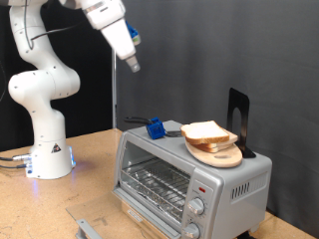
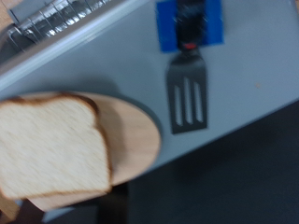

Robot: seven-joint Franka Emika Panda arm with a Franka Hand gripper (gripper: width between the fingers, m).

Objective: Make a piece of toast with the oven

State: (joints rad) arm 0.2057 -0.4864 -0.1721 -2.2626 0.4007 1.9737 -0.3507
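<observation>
Two pieces of toast, pale with a brown crust, lie on a round light-wood plate on top of the silver-grey oven. The oven's door is folded down and its wire rack shows. My gripper hangs high in the air, up and to the exterior view's left of the oven, holding nothing that shows. In the wrist view the toast lies on the plate on the oven's top; the fingers do not show there.
A black spatula with a blue block at its handle lies on the oven top beside the plate; it also shows in the exterior view. A black stand rises behind the plate. The arm's white base stands on the wooden table.
</observation>
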